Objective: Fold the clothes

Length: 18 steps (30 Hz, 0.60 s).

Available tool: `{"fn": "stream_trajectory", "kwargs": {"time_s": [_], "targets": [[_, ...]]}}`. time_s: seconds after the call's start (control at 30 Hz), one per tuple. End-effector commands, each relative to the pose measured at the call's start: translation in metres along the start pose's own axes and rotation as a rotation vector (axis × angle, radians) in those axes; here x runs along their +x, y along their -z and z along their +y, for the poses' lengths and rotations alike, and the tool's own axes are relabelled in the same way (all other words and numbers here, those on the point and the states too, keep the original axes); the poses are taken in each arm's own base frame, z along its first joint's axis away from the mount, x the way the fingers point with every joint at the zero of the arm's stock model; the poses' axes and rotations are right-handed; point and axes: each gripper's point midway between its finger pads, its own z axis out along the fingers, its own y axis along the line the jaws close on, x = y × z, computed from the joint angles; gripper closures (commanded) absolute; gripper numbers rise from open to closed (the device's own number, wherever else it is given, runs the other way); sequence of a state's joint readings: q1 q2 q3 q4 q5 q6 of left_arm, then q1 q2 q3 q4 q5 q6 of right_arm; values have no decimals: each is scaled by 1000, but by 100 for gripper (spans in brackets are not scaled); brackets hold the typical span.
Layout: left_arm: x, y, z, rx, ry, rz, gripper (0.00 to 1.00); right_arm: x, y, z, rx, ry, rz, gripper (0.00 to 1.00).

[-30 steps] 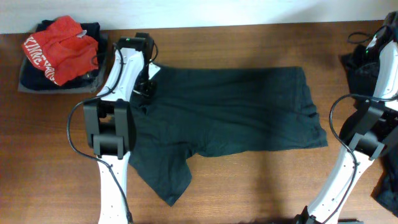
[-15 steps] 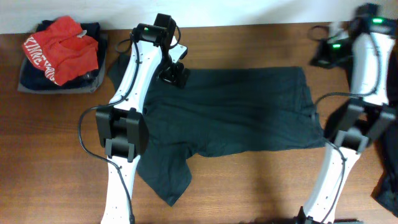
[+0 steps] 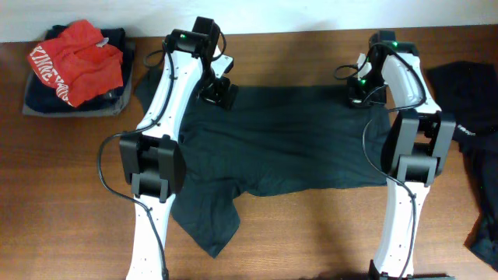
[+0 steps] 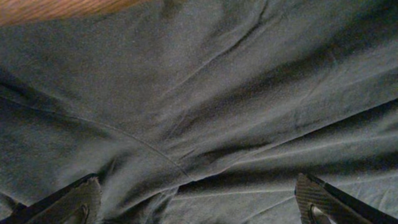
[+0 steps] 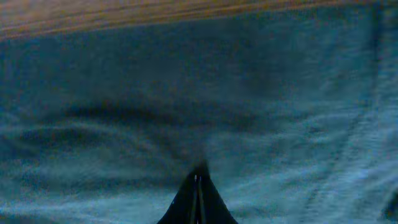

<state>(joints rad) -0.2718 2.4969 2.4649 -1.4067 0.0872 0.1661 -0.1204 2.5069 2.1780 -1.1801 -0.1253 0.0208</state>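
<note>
Overhead: the T-shirt (image 3: 296,140) lies spread mid-table (image 3: 311,233), bare wood in front of it. The left gripper (image 3: 219,93) and right gripper (image 3: 358,97) sit at its far edge. Far left, a tray (image 3: 27,109) holds a red cloth (image 3: 78,58) on dark clothes (image 3: 113,35).

Left wrist: fingers (image 4: 81,199) spread wide over fabric.

Right wrist: fingers (image 5: 198,202) pinched together on puckered shirt.

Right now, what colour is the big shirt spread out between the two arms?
The shirt is plain dark teal-grey, no pattern; the overhead view shows it best.
</note>
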Motion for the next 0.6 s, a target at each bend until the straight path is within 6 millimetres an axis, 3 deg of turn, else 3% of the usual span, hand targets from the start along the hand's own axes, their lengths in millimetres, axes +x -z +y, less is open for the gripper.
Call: {"fn": "stream_trajectory", "kwargs": {"time_s": [0.0,0.3,0.57], "targets": [[-3,6,0,14,17,-22,1,3,-3,-23,111,-22,10,96],[-3,6,0,14,16,-21,1,-2,-8,-43,133,-52,-15,96],[2,6,-1,17,19,-1,1,-4,-32,-96,146,-142,-23,96]]}}
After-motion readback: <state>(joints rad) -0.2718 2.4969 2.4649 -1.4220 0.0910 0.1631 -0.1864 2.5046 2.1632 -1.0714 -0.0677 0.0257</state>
